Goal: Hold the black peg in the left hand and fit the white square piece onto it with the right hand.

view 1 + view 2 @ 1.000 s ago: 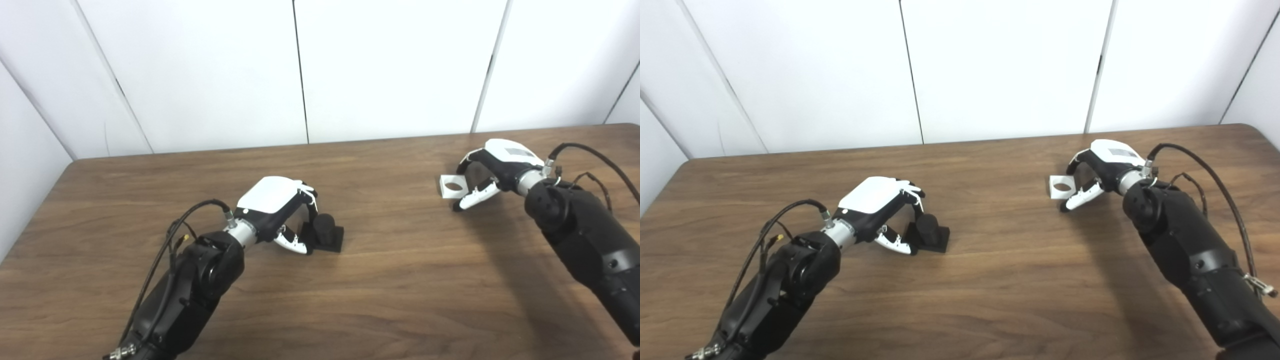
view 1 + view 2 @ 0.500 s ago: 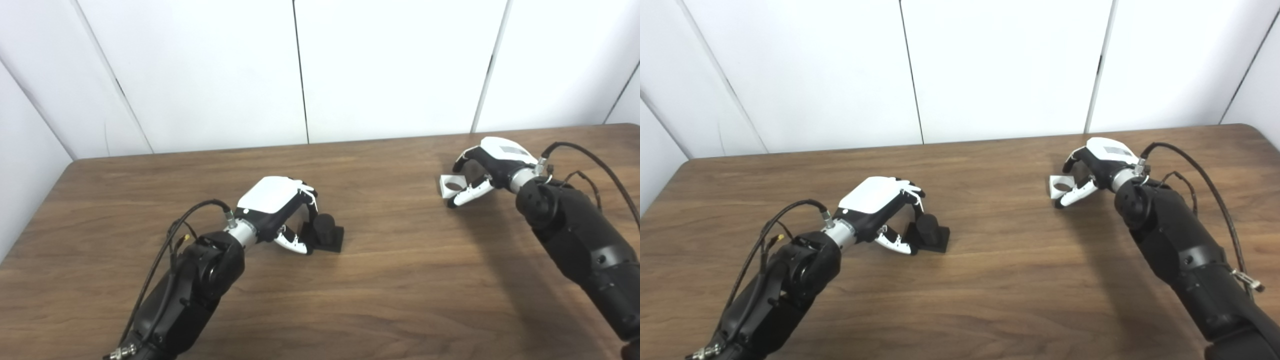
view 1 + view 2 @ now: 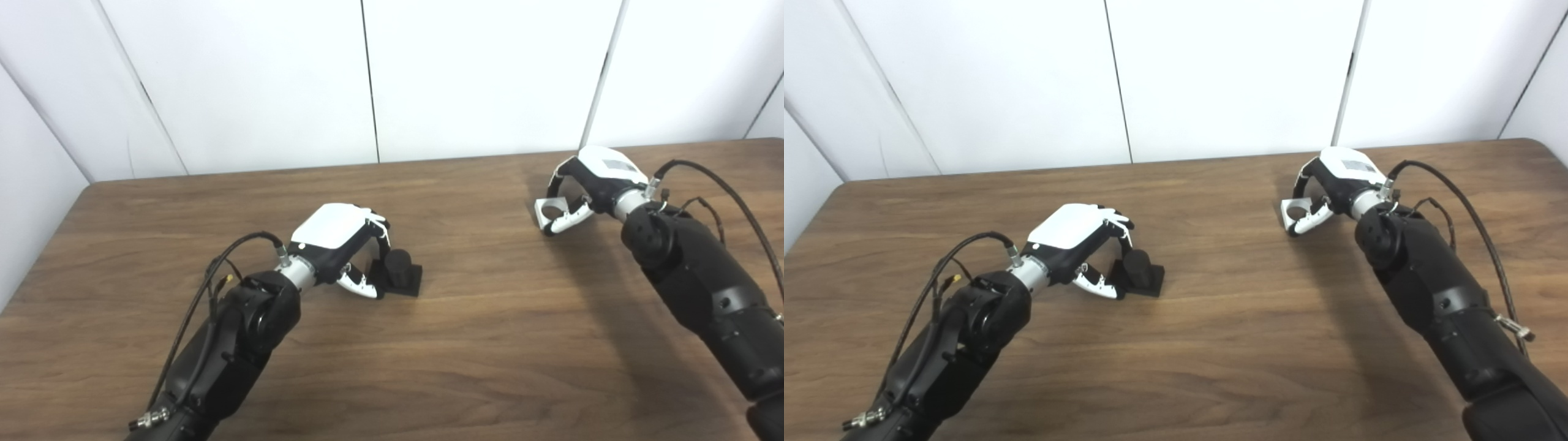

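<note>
The table (image 3: pixel 502 343) runs wide and brown, with the two arms coming in from the near edge, one on each side. The left hand (image 3: pixel 340 236) sits near the middle-left of the table, curled over and around the peg (image 3: pixel 399 269). Its fingers (image 3: pixel 381 236) hook down on the far side of the peg and the thumb lies along the near side, against the peg's flat square base. The peg's base rests flat on the wood, and its short round post stands upright, so its long axis points straight up. Whether the hand presses on the peg or only cages it, I cannot tell from these views.

The right hand (image 3: pixel 1338 180) is at the far right, well apart from the peg. It is clamped on the square (image 3: pixel 1295 214), pinched between fingers above and thumb below. The square hangs at the hand's left tip, and its round hole shows as a dark oval facing up and toward the camera.

The coming move turns on this: the peg lies to the left of the square and nearer, across a bare stretch of table. The square must travel left and nearward, then come down with its hole level over the upright post. The left fingers arch close over the post, so they may block the way down.
</note>
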Robot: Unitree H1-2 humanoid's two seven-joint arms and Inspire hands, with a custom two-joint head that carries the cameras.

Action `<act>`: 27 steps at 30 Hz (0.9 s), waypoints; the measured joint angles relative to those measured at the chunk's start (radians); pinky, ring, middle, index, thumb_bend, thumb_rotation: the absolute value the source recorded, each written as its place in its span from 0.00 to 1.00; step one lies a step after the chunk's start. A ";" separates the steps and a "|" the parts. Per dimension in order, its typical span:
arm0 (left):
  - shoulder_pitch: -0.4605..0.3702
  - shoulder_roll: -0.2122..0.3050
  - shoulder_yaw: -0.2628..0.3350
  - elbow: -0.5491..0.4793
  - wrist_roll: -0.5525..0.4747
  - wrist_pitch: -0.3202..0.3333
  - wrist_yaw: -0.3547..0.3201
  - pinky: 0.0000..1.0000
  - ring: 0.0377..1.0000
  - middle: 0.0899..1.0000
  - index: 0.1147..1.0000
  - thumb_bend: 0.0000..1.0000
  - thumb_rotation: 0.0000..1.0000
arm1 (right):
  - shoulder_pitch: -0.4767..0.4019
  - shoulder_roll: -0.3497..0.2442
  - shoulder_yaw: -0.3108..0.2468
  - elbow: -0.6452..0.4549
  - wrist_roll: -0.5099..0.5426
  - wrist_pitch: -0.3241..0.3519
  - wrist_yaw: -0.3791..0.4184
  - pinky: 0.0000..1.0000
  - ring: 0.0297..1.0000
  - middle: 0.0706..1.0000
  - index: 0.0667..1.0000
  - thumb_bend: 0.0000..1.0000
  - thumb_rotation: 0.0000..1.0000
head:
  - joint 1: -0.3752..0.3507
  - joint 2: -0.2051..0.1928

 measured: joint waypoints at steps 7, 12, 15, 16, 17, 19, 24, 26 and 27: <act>0.001 0.000 0.001 0.000 -0.001 0.000 0.001 0.96 0.91 0.84 0.42 0.52 0.08 | 0.007 -0.001 -0.001 -0.006 0.002 -0.012 -0.016 0.89 0.82 0.76 0.45 0.52 0.13 | -0.002 0.000; 0.001 0.000 0.000 -0.001 -0.001 0.000 0.001 0.95 0.91 0.84 0.42 0.52 0.08 | 0.026 -0.007 -0.004 -0.039 0.009 -0.026 -0.030 0.89 0.83 0.77 0.45 0.52 0.13 | -0.005 0.000; 0.001 0.000 0.000 -0.001 -0.002 -0.001 0.002 0.95 0.91 0.84 0.42 0.52 0.08 | 0.041 -0.014 -0.003 -0.066 0.007 -0.041 -0.031 0.89 0.84 0.77 0.45 0.52 0.13 | -0.005 0.000; 0.001 0.000 0.000 -0.001 -0.002 -0.001 0.003 0.95 0.91 0.84 0.42 0.52 0.08 | 0.046 -0.016 -0.004 -0.077 0.008 -0.048 -0.031 0.89 0.84 0.77 0.45 0.52 0.13 | -0.005 0.000; 0.001 0.000 0.000 -0.001 -0.002 -0.001 0.003 0.95 0.91 0.84 0.42 0.52 0.08 | 0.051 -0.018 -0.004 -0.087 0.011 -0.053 -0.031 0.90 0.85 0.78 0.45 0.52 0.13 | -0.005 0.000; 0.001 0.000 0.000 -0.001 -0.002 -0.001 0.003 0.95 0.91 0.84 0.42 0.52 0.08 | 0.062 -0.018 -0.014 -0.125 0.017 -0.057 -0.031 0.92 0.87 0.79 0.45 0.52 0.14 | -0.005 0.000; 0.001 0.000 0.000 -0.001 -0.002 -0.001 0.003 0.95 0.91 0.84 0.42 0.52 0.08 | 0.073 -0.021 -0.035 -0.235 0.017 -0.076 -0.033 0.92 0.87 0.78 0.45 0.52 0.14 | -0.008 0.000; 0.001 0.000 0.000 -0.001 -0.002 -0.001 0.003 0.95 0.91 0.84 0.42 0.52 0.08 | 0.072 -0.020 -0.041 -0.265 0.015 -0.080 -0.033 0.93 0.87 0.78 0.45 0.52 0.14 | -0.008 0.000; 0.001 -0.001 0.000 -0.001 -0.002 -0.001 0.003 0.95 0.91 0.84 0.42 0.52 0.08 | 0.071 -0.020 -0.043 -0.276 0.015 -0.081 -0.033 0.93 0.87 0.78 0.45 0.52 0.14 | -0.008 0.000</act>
